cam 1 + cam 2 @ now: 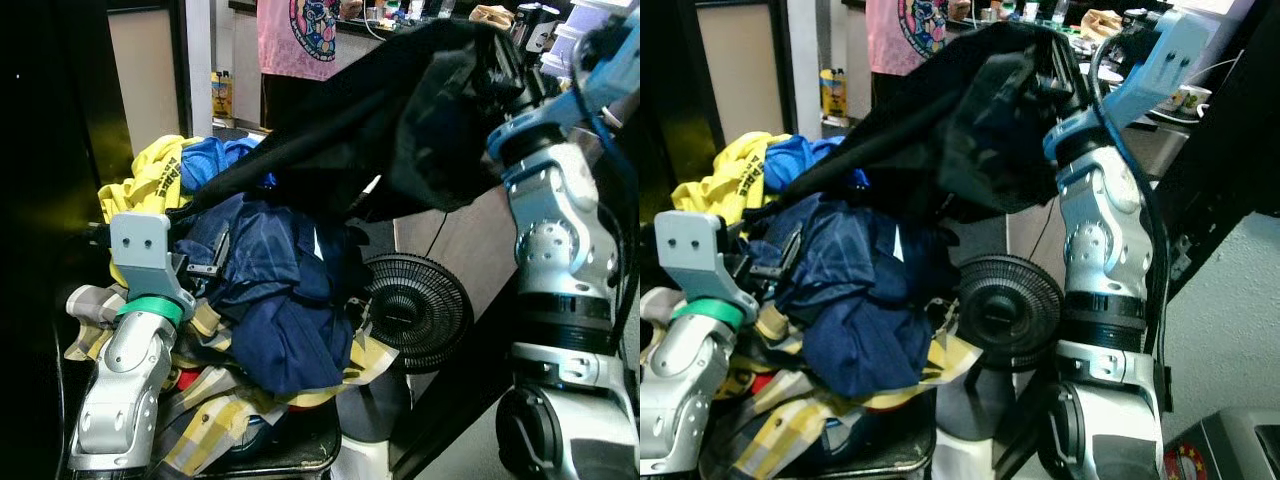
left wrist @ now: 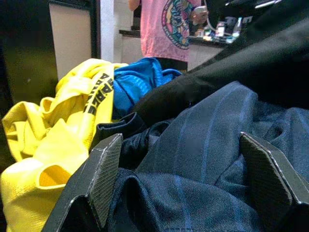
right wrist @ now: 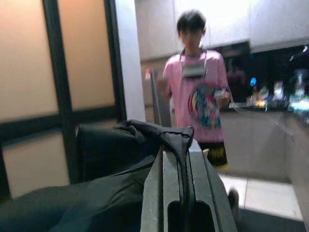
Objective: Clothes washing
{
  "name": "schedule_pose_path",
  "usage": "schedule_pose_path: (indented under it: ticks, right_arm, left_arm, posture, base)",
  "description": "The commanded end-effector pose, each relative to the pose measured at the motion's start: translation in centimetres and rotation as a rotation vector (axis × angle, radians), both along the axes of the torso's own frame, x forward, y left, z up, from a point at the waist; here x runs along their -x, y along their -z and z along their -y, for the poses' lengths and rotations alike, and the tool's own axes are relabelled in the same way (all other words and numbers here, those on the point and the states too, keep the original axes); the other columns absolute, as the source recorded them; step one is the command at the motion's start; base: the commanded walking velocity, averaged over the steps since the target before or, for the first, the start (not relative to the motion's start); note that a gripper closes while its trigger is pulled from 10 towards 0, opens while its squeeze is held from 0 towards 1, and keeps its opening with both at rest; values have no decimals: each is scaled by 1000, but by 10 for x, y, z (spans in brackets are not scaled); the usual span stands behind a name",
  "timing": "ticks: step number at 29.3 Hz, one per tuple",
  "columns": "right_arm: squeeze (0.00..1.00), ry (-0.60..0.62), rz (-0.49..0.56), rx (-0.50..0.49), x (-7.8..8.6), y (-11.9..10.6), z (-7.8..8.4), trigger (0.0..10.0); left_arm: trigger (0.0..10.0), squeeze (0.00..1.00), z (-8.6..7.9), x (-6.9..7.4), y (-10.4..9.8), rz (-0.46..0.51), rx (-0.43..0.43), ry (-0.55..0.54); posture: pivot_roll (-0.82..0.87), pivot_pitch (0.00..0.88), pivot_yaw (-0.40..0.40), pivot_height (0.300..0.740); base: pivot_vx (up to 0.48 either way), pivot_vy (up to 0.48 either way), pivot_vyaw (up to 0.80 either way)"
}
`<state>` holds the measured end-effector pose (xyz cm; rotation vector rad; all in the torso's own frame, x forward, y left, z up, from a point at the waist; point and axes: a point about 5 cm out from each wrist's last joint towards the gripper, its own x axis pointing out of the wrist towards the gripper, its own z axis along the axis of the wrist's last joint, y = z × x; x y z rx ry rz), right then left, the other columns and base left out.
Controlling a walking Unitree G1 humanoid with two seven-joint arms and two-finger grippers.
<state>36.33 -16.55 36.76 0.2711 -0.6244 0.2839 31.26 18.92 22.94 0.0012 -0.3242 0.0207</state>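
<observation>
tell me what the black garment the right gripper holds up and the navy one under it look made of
The black garment, pinched in the right gripper, looks like thin matte woven cloth, possibly synthetic: it drapes in soft folds with little shine. The navy garment looks like a smooth, lightly glossy weave with faint lighter stripes, maybe polyester or a cotton blend; the pictures cannot settle which.

A black garment point(image 1: 400, 120) hangs stretched and lifted high above the heap. Below it, the laundry pile point(image 1: 270, 310) is a rumpled mound: navy striped cloth on top, yellow shirt point(image 2: 63, 125) and blue piece behind.
</observation>
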Motion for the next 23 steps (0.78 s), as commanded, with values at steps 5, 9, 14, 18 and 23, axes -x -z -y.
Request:
schedule_pose_path:
  ticks: [5, 9, 14, 18, 23]
  right_arm:
    - [0, 33, 173, -64, 12, -32, 8, 10000]
    - [0, 105, 674, -192, 82, -144, 43, 10000]
    - [0, 157, 787, -259, 104, -164, 62, 10000]
    - [0, 158, 611, -191, 77, -147, 58, 10000]
    - [0, 114, 376, -8, 37, -106, 33, 10000]
  left_arm:
    - [10000, 0, -12, -3, 2, -32, -11, -70]
    - [10000, 0, -14, -3, 2, -30, -7, -68]
    - [10000, 0, -10, -5, 1, -23, 5, -61]
    - [10000, 0, -11, -6, 0, -19, 6, -68]
    - [10000, 0, -10, -7, 0, -21, 5, -69]
  posture:
    - [22, 21, -75, 740]
    - [9, 13, -67, 740]
    - [9, 11, -68, 740]
    - [3, 10, -65, 740]
    - [3, 10, -65, 740]
  base:
    - [0, 0, 0]
    - [0, 0, 0]
    - [0, 0, 0]
    - [0, 0, 0]
    - [0, 0, 0]
